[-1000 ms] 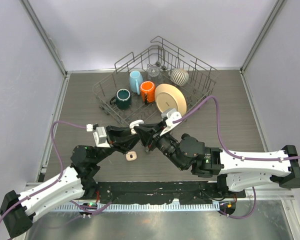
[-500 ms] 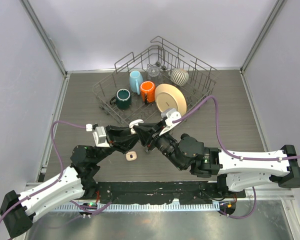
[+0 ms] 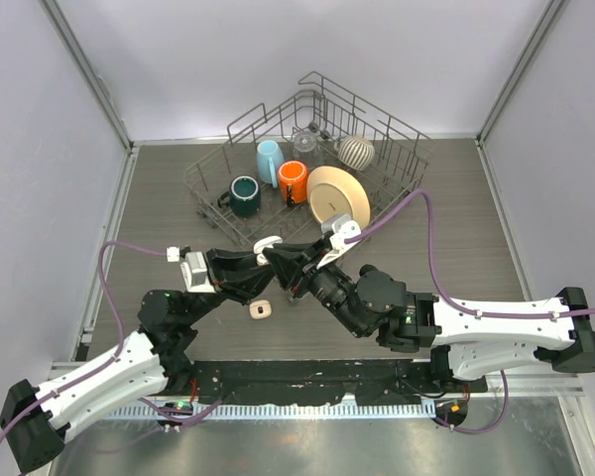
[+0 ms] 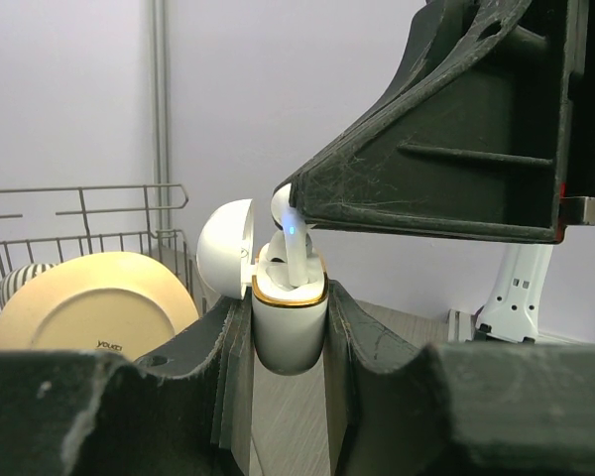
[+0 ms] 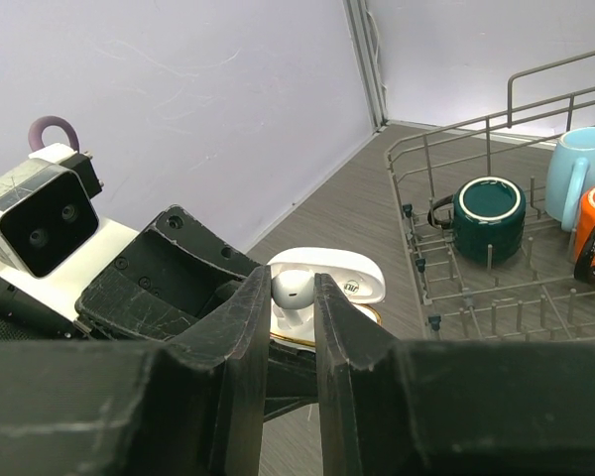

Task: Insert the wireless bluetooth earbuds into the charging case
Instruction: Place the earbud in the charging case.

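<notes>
Pinching the charging case (image 4: 290, 332) in the left gripper (image 4: 290, 302), jaws narrow and closed on its lower body. Held upright off the table (image 3: 456, 248) with the lid (image 4: 223, 248) flipped back, probably to present the open wells straight up to the other arm. Gripping one earbud (image 4: 294, 248) by its rounded head in the right gripper (image 5: 294, 302), fingers nearly together, stem pointing down into the case mouth. Looks like a vertical approach so the stem can slide into its socket, with the case raised to meet it rather than worked flat on the wood. Stem tip apparently already past the gold rim, but cannot tell whether seated or merely entering. Cannot see inside the wells: blocked by the right fingers from above and by the case wall from the side. Hard to say whether a second earbud already sits inside. Also a small pale item (image 3: 261, 310) on the table just below both grippers, too small to identify. Behind, a dish rack (image 3: 407, 149) with a plate (image 3: 339, 194), well apart and not involved.
</notes>
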Available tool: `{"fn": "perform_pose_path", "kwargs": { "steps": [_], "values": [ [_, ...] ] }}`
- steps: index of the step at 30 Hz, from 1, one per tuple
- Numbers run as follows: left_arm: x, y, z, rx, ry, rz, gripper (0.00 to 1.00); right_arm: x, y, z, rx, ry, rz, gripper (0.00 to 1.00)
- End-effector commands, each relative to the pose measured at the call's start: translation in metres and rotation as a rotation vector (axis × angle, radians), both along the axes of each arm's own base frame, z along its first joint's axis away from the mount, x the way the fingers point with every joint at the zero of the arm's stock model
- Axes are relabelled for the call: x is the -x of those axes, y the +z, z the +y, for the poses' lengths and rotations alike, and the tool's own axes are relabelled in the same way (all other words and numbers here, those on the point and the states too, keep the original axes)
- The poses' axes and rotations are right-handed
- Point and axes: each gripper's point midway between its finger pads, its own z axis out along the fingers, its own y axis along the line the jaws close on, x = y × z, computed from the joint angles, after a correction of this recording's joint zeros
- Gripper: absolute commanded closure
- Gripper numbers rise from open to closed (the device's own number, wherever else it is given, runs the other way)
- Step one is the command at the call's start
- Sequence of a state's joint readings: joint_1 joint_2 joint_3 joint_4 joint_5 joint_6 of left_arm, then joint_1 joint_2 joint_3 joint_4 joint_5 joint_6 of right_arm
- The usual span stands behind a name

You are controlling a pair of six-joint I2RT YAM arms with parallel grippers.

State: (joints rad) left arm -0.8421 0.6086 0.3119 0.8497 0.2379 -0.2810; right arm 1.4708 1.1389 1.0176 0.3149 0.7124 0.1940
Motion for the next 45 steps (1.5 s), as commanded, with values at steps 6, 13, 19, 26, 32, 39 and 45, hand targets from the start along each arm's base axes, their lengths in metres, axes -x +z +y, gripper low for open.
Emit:
{"fn": "perform_pose_path", "kwargs": {
  "steps": [6, 13, 19, 26, 32, 39, 45],
  "values": [
    [0.005, 0.028, 0.013, 0.095, 0.025, -0.074, 1.0, 0.003, 0.035, -0.01, -0.113, -0.002, -0.003, 0.99],
    [0.003, 0.021, 0.012, 0.084, 0.028, -0.061, 1.0, 0.007, 0.043, -0.008, -0.125, 0.025, -0.009, 0.99],
    [0.002, 0.018, 0.011, 0.078, 0.031, -0.056, 1.0, 0.006, 0.046, -0.009, -0.131, 0.026, -0.013, 0.99],
    [0.001, 0.016, 0.009, 0.072, 0.025, -0.051, 1.0, 0.006, 0.051, -0.012, -0.146, 0.018, -0.015, 0.99],
    [0.001, 0.016, 0.008, 0.066, 0.018, -0.05, 1.0, 0.007, 0.051, -0.006, -0.144, 0.029, -0.013, 0.99],
    [0.004, 0.022, 0.008, 0.076, 0.009, -0.06, 1.0, 0.005, 0.039, 0.006, -0.096, 0.022, -0.012, 0.99],
    [0.007, 0.028, 0.01, 0.088, 0.007, -0.072, 1.0, 0.0, 0.02, 0.01, -0.052, -0.009, 0.007, 0.99]
  ]
}}
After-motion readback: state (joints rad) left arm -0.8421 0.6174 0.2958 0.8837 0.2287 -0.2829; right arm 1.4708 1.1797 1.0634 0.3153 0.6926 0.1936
